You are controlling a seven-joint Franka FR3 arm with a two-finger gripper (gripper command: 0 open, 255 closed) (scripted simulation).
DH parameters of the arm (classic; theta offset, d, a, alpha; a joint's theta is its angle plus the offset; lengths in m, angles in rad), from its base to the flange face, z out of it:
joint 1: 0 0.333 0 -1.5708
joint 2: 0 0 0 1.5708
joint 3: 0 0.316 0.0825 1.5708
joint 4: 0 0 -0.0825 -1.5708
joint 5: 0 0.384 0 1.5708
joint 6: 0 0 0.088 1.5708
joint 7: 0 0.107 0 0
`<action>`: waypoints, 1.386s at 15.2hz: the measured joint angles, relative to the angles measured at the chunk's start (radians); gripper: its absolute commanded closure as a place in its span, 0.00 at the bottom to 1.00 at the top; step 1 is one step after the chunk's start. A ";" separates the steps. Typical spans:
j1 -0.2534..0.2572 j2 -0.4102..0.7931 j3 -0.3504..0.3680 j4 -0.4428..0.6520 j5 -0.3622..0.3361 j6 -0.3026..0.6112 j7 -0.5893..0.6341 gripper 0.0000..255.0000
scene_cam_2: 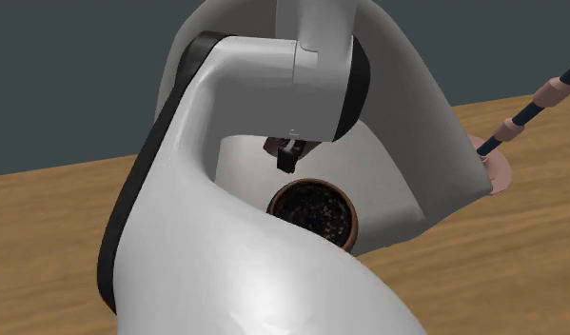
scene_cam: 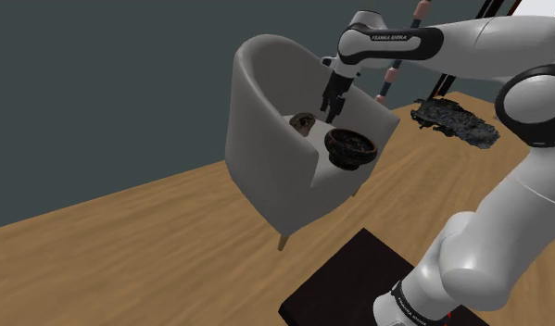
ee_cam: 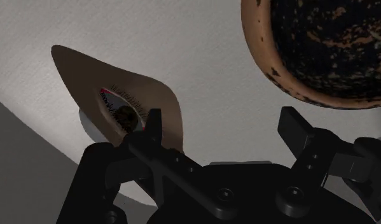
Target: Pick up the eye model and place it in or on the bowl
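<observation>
Hovering beside the eye model [ee_cam: 122, 111], the gripper [ee_cam: 222, 121] is held with jaws apart; grasp not yet made, centring is called for

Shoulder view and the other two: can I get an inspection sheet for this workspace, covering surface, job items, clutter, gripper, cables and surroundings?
Surface: white armchair; its seat is the work surface.
Eye model: a brown, skin-like piece with an eye in it, lying on the seat.
Bowl: dark and speckled with a brown rim, on the seat beside the eye model, apart from it, with nothing in it.
Clutter: dark crumpled mat on the floor; pole with pink and dark bands behind the chair.
Gripper: open, holding nothing, above the seat between eye model and bowl.
Cables: nothing seen.
Surroundings: wooden floor, dark grey wall.
</observation>
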 measured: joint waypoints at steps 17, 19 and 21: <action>-0.048 0.328 0.019 0.275 0.162 0.076 -0.310 0.00; -0.048 0.329 0.019 0.274 0.162 0.078 -0.311 0.00; -0.048 0.329 0.019 0.274 0.162 0.079 -0.311 0.00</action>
